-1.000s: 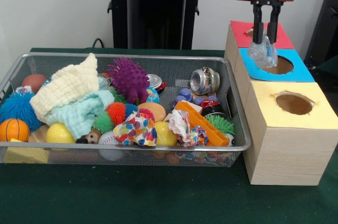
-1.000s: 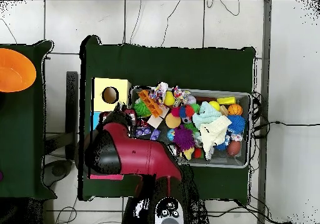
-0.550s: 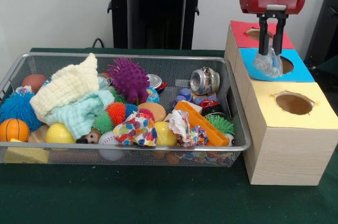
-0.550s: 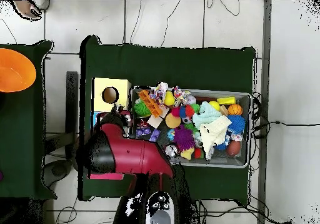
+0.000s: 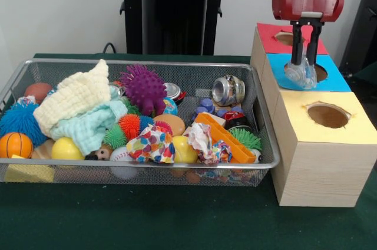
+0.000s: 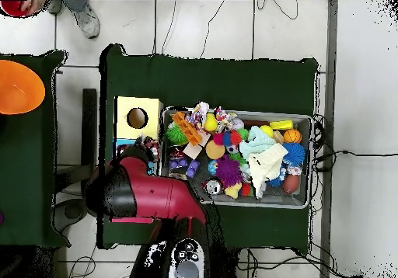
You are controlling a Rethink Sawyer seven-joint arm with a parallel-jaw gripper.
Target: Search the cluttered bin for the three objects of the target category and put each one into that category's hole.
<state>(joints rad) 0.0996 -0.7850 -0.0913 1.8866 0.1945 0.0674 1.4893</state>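
My gripper (image 5: 303, 64) hangs over the blue-topped box (image 5: 336, 82), shut on a crumpled piece of clear plastic (image 5: 301, 75). The plastic sits at the left rim of the blue box's round hole (image 5: 319, 73). Behind it is the red-topped box (image 5: 272, 35), and in front the yellow-topped box (image 5: 353, 129) with its own hole (image 5: 328, 115). The wire bin (image 5: 147, 170) to the left holds a crushed can (image 5: 228, 90), balls, cloths and paper. In the overhead view my red arm (image 6: 151, 197) covers the blue and red boxes; the yellow box (image 6: 151, 108) shows.
The bin holds a purple spiky ball (image 5: 143, 88), a cream cloth (image 5: 73, 96), an orange block (image 5: 227, 138) and several small balls. In the overhead view an orange bowl (image 6: 17, 87) sits on a side table and a person's shoe (image 6: 85, 19) is at the top left.
My gripper has carried the clear plastic to the right and a little lower, from the blue box's left edge to its hole. A person's shoe has come into the overhead view.
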